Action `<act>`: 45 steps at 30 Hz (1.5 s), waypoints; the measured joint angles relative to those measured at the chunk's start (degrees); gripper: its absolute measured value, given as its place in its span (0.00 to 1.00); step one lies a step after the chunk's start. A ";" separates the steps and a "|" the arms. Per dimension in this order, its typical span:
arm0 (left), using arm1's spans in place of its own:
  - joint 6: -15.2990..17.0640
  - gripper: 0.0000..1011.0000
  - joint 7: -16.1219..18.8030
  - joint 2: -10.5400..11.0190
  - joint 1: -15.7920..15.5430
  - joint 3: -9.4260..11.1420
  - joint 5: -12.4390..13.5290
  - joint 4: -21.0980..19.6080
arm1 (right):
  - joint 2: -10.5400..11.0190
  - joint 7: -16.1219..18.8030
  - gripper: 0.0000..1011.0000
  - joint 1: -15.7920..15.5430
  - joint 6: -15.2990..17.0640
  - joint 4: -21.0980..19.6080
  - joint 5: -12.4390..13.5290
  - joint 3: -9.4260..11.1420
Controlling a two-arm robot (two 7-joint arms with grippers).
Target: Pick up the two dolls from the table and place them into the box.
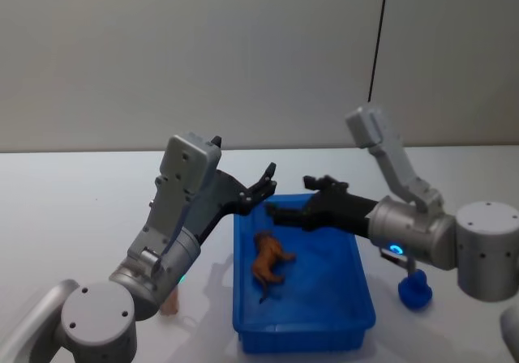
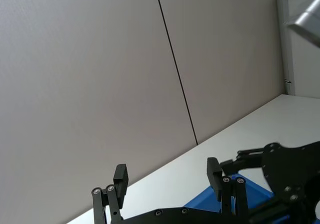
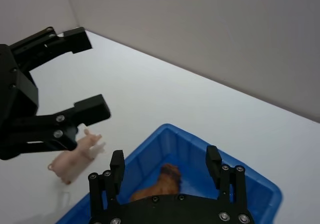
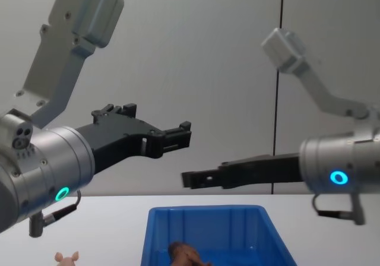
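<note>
The blue box (image 1: pixel 357 282) stands on the white table (image 1: pixel 73 209). Inside it the brown doll (image 1: pixel 269 262) lies on the floor, also seen as the brown doll (image 3: pixel 160 184). The pink doll (image 3: pixel 75 156) lies on the table just outside the box's left wall, and my left arm partly hides this pink doll (image 1: pixel 170 305) in the head view. My left gripper (image 1: pixel 263 186) hovers open above the box's far left corner, holding nothing. My right gripper (image 3: pixel 165 161) is open and empty above the box's far rim (image 3: pixel 200 139), its tips facing the left gripper (image 3: pixel 80 74).
A small blue object (image 1: pixel 414 290) sits on the table right of the box, under my right arm. White tabletop stretches to the far left and behind the box. A grey wall with a dark vertical seam (image 4: pixel 279 88) stands behind.
</note>
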 joint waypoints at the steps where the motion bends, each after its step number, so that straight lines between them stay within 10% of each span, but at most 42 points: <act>1: 0.00 0.99 0.00 0.00 0.00 0.00 0.00 0.00 | 0.19 -0.19 0.99 -0.14 -0.09 -0.25 -0.05 0.12; 23: 0.00 0.99 0.00 0.00 0.00 0.00 0.00 0.00 | 13.38 -9.88 0.99 -16.66 -7.13 -19.33 5.49 8.46; 45: 0.00 0.99 0.00 0.00 0.00 0.00 0.00 0.00 | 18.07 -13.46 0.99 -28.43 -11.12 -28.44 12.14 10.86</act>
